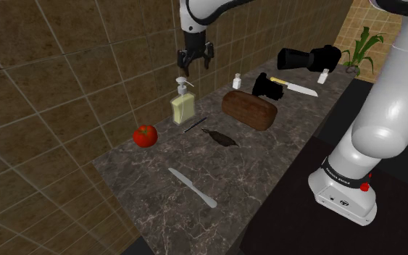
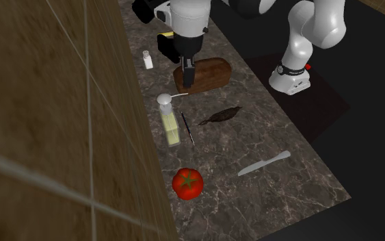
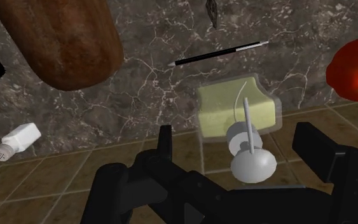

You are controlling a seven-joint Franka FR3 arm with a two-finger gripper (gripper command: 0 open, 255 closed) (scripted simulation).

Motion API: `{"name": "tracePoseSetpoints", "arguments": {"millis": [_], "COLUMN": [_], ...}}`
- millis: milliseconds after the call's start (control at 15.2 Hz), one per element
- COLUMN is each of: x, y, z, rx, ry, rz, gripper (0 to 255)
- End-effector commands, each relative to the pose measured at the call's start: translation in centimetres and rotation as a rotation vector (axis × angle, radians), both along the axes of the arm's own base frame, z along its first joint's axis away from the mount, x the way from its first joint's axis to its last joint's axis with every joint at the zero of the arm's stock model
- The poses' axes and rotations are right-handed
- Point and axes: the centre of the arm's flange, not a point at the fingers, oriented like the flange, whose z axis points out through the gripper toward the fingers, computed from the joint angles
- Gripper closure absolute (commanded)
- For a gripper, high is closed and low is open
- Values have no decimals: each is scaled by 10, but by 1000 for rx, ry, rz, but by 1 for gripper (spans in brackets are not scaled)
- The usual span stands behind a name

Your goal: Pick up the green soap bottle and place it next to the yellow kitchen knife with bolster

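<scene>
The soap bottle [image 1: 182,107] is pale yellow-green with a white pump and stands upright near the tiled wall, on the dark marble counter [image 1: 253,166]. My black gripper [image 1: 195,64] hangs open right above the pump, not touching it. In the wrist view the bottle [image 3: 234,108] lies between and beyond the spread fingers [image 3: 165,145], its pump head closest to the camera. In the second exterior view the gripper [image 2: 189,75] hovers just past the bottle [image 2: 171,127]. The yellow-handled knife [image 1: 294,87] lies at the counter's far end, beside a black object [image 1: 267,85].
A brown loaf [image 1: 249,110] lies between bottle and knife. A thin black stick [image 1: 195,124] and a dark scrap [image 1: 220,138] lie near the bottle. A tomato [image 1: 145,135] and a silver knife [image 1: 192,187] sit nearer the camera. A white shaker [image 1: 236,80] stands by the wall.
</scene>
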Motion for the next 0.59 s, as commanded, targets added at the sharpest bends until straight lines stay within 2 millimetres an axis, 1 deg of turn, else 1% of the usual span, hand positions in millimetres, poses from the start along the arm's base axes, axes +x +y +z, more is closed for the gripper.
{"name": "tracePoseSetpoints", "arguments": {"millis": [0, 264, 330, 528], "x": [22, 67, 69, 70], "y": [12, 36, 37, 35], "z": [-15, -38, -39, -55], "rx": [-16, -46, -48, -48], "ry": [3, 8, 9, 9], "rz": [-4, -10, -10, -10], "gripper": [0, 0, 0, 0]}}
